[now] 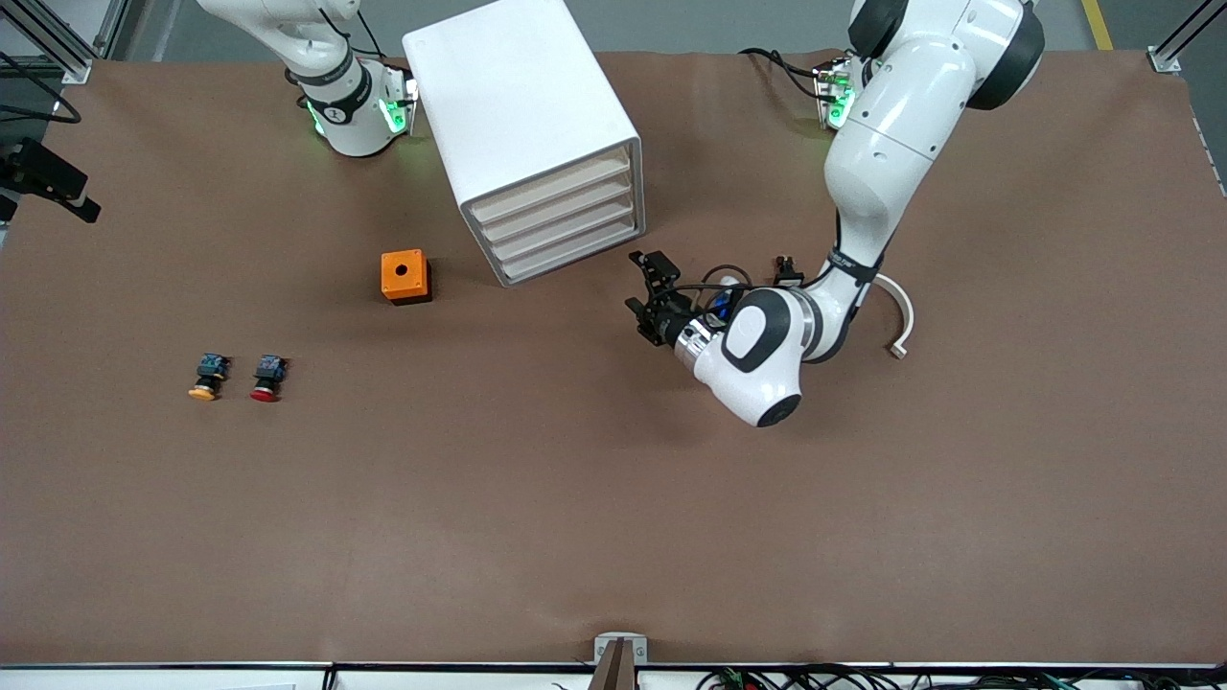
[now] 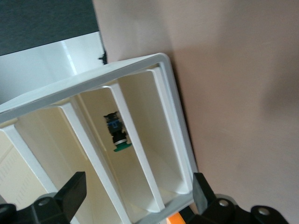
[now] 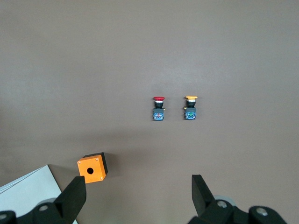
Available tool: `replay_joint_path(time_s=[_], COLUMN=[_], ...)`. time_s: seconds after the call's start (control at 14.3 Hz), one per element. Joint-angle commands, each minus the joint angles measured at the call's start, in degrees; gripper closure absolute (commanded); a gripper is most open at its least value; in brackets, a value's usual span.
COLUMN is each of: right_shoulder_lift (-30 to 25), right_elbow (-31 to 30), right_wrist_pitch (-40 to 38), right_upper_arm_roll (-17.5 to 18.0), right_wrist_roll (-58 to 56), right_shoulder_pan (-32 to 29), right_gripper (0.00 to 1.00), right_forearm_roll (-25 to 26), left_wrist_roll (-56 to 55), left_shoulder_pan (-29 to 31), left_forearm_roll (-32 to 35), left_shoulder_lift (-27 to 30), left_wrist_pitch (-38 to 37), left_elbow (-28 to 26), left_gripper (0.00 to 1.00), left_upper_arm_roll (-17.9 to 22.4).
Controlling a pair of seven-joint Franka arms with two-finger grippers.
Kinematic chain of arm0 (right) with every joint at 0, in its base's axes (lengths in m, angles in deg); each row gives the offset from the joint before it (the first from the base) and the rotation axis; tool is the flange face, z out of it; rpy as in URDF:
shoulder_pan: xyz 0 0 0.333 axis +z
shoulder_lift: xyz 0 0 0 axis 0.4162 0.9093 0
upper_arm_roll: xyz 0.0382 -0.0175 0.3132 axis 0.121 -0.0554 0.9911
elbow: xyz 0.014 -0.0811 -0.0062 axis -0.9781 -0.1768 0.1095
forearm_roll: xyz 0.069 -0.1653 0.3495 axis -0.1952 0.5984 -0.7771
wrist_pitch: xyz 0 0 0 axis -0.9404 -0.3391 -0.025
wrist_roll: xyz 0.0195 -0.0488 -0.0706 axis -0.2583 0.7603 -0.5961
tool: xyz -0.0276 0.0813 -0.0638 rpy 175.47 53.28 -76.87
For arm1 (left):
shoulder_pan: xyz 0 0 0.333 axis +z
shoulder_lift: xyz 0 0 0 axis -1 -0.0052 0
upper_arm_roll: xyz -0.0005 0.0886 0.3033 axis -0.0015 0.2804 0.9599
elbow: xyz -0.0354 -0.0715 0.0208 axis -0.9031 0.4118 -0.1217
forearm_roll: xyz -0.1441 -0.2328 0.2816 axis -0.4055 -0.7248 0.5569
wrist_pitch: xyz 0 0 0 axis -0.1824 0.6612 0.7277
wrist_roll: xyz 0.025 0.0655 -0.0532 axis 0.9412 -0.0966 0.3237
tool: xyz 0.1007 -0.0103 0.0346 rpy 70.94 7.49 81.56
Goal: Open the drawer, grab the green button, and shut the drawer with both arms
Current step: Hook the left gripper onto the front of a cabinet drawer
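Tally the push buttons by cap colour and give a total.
Green button, in the drawer unit: 1
Red button, on the table: 1
Yellow button, beside the red one: 1
Total: 3

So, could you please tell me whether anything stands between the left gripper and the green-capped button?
Nothing visible: the left gripper, jaws open, faces the white drawer cabinet, and the small green-capped push button lies in one of its open-fronted compartments.
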Motion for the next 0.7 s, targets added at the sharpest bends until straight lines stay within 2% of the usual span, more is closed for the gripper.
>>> replay_joint_path(time_s=[0.0, 0.14, 0.28, 0.35, 0.63], right_shoulder_lift=[-1.1, -1.1, -1.1, -1.1, -0.9], right_elbow=[-1.1, -1.0, -0.9, -0.9, -0.8], right_wrist_pitch=[0.2, 0.5, 0.0, -0.1, -0.6], right_upper_arm_roll=[0.4, 0.4, 0.4, 0.4, 0.4], right_wrist_roll=[-0.3, -0.3, -0.5, -0.6, -0.5], right_shoulder_pan=[-0.5, -0.5, -0.5, -0.5, -0.6], right_gripper=[0.0, 0.0, 0.0, 0.0, 0.0], right_forearm_roll=[0.5, 0.5, 0.6, 0.6, 1.5], left_wrist_roll=[-1.3, -2.0, -2.6, -2.5, -3.5], left_shoulder_pan=[-0.6, -0.6, -1.2, -1.8, -4.0], left_forearm_roll=[-1.7, -1.7, -3.7, -4.6, -5.0], left_shoulder_lift=[-1.9, -3.1, -3.8, -4.0, -5.4], left_wrist_pitch=[-1.6, -2.2, -3.7, -5.0, -7.3], left_elbow=[1.2, 1.3, 1.1, 1.0, 0.9], left_gripper=[0.13, 0.36, 0.52, 0.55, 0.54], left_upper_arm_roll=[0.1, 0.1, 0.1, 0.1, 0.1])
